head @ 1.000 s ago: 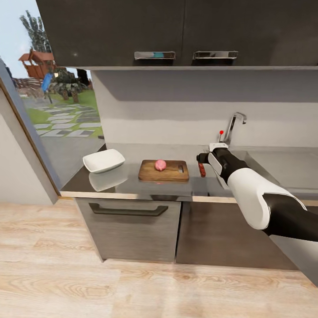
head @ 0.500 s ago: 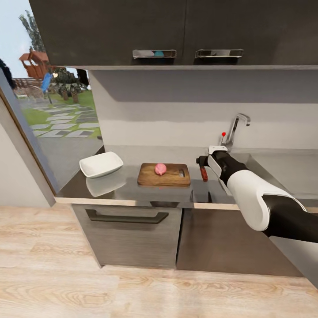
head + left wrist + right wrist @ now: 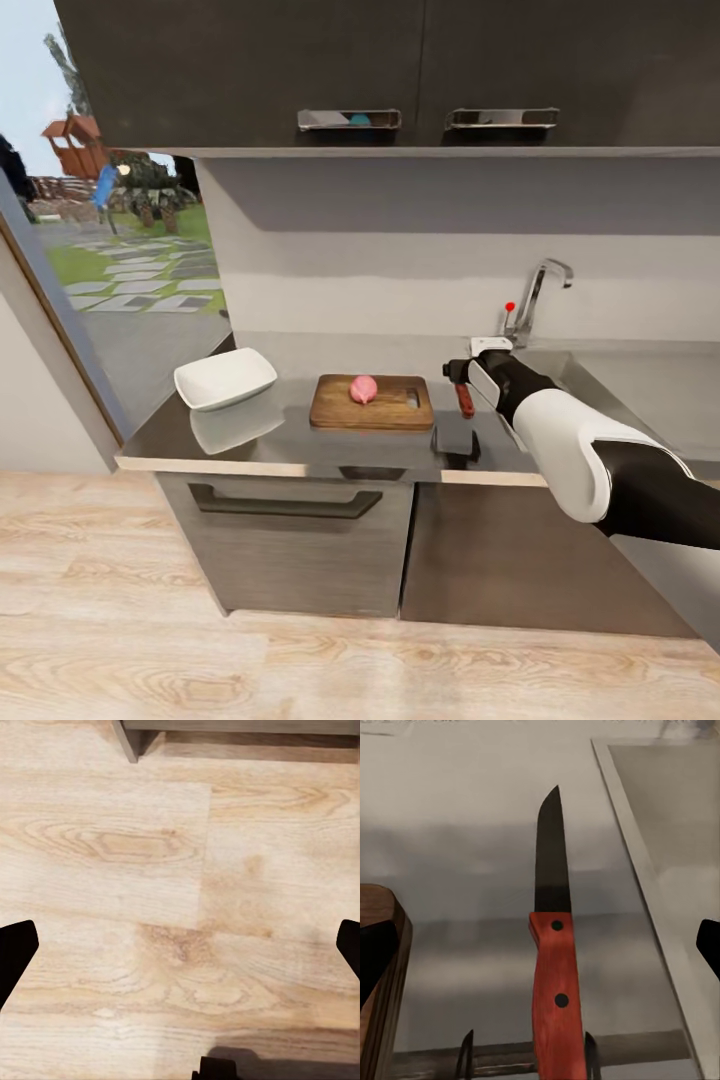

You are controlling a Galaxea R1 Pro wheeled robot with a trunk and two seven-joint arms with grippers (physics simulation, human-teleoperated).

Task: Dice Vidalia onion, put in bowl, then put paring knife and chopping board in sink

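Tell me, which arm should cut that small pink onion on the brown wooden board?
The right. Its pincer is beside the rectangular wooden board by the pinkish onion, with the red-handled knife at it. The left pincer hangs open over the floor.

Pink Vidalia onion (image 3: 363, 389) whole on brown chopping board (image 3: 371, 403), white bowl (image 3: 225, 379) leftward.

On the countertop (image 3: 300, 440), the bowl (image 3: 226, 379) is set at the left end and the board (image 3: 371, 403) to its right, apart from it. The onion (image 3: 363, 389) is placed on the board. The knife (image 3: 465, 398) lies just right of the board, on the countertop. The sink (image 3: 640, 385) is found further right, with the tap (image 3: 535, 296) behind it.
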